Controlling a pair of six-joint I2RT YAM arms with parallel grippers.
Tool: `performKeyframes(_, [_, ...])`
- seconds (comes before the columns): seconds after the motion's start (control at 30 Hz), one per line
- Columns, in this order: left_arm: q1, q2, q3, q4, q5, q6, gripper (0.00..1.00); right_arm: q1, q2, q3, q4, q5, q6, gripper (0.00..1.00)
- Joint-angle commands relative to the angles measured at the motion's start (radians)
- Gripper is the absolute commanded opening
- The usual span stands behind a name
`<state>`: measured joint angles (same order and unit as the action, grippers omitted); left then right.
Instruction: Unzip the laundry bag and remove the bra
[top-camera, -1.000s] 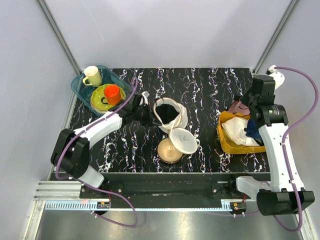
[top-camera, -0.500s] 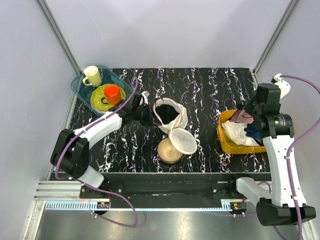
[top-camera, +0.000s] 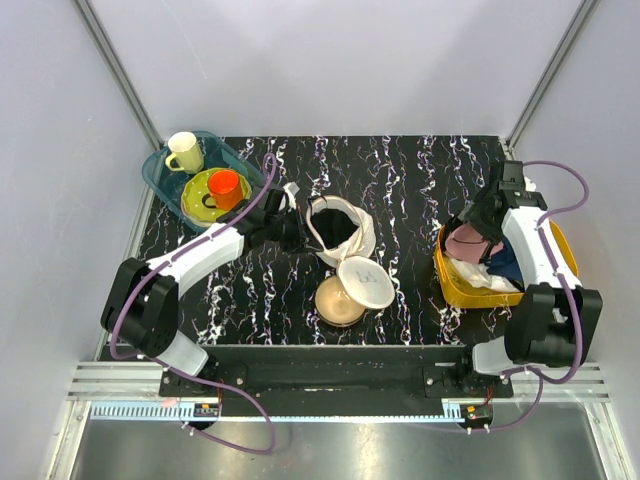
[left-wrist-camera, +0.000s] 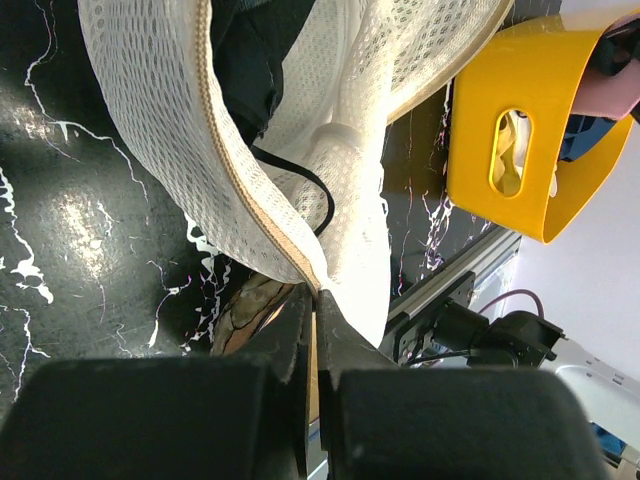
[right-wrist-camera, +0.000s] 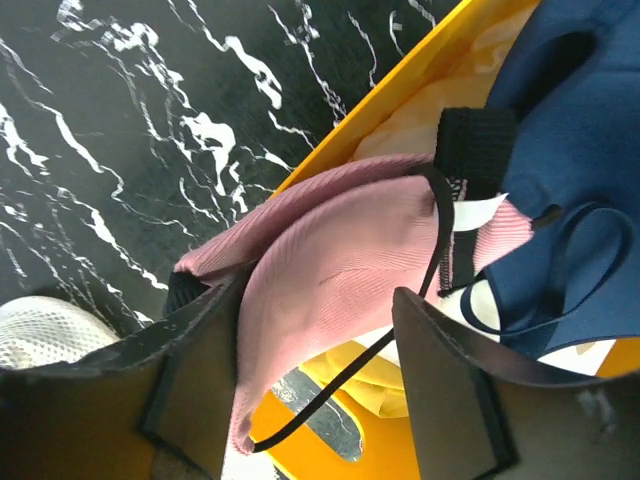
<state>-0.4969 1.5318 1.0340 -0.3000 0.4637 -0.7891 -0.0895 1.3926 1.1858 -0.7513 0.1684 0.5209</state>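
A dusty pink padded bra (top-camera: 463, 243) is being released by the right pincer (right-wrist-camera: 322, 300). Its 2 fingers stand open around the folded fabric, and a thin dark strap dangles below.

The bra is at the inner, left side of a yellow bin (top-camera: 450, 288), which stands on the right of the dark marbled surface (top-camera: 400, 180). Directly beneath the bra, a dark blue cloth (right-wrist-camera: 560, 200) and a white cloth (top-camera: 482, 276) lie in the bin.

1 second ago the bra was held over the bin's far edge. Since then the right arm has folded inward and carried it nearer and, it appears, lower toward the bin's contents. The bra is now well apart from the laundry bag (top-camera: 352, 238), so the removal looks done. This is probably the setting-down, with the release under way.

The cream mesh bag stands mid-surface, unzipped, showing its dark inside. Its round lid (top-camera: 366, 282) flops forward onto a bronze bowl (top-camera: 333, 306).

The left pincer (left-wrist-camera: 312, 300) is pinched narrow on the bag's zip edge, steadying it. The left pincer and the bag sit where they did 1 second ago.
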Motion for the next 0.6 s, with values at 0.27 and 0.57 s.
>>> performKeyframes(0.27, [-0.005, -0.006, 0.024, 0.030, 0.016, 0.005, 0.00, -0.010, -0.121, -0.055, 0.122, -0.075, 0.051, 0.41])
performKeyframes(0.57, [-0.005, -0.016, 0.018, 0.022, 0.015, 0.008, 0.00, -0.010, -0.204, -0.095, 0.125, -0.043, 0.054, 0.12])
